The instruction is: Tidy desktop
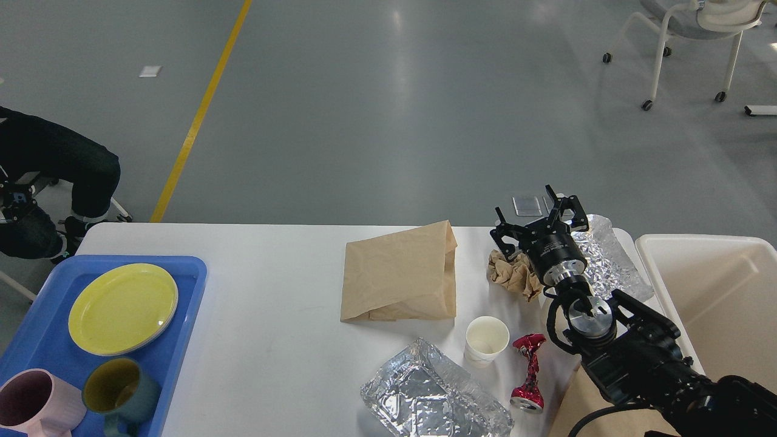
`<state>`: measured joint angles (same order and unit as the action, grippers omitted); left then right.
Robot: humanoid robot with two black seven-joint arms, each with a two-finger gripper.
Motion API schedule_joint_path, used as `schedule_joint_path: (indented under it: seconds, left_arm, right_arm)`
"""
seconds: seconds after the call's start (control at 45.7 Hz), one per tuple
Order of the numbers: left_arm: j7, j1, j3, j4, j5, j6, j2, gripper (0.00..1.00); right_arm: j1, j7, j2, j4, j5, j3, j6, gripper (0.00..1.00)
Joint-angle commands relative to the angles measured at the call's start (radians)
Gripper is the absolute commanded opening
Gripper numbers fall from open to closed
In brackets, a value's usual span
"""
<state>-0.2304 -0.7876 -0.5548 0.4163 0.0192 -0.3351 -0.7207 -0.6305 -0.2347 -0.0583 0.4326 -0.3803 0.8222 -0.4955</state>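
Two brown paper bags (399,274), one crumpled brown paper wad (512,274), two foil containers, one near (434,394) and one far (607,258), one white paper cup (486,340), one crushed red can (529,379). One blue tray (182,315) carries one yellow plate (123,308) and two mugs, pink (36,403) and teal (121,388). One cream bin (716,285) and one wheeled chair (692,36) are also present.

Lab or test hall: bare grey floor (388,109), yellow floor line (200,112), wheeled chair (692,42).
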Motion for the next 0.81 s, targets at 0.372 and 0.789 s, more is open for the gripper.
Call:
schedule_joint_path:
  seconds: [0.372, 0.789]
  left_arm:
    - [0.278, 0.099, -0.464, 0.001, 0.073, 0.011, 0.196, 0.96]
    - [0.284, 0.102, -0.455, 0.001, 0.068, 0.024, 0.241, 0.96]
  right_arm:
    - [0.0, 0.0, 0.0, 0.0, 0.0, 0.0, 0.0, 1.0]
    - [0.0, 0.0, 0.0, 0.0, 0.0, 0.0, 0.0, 1.0]
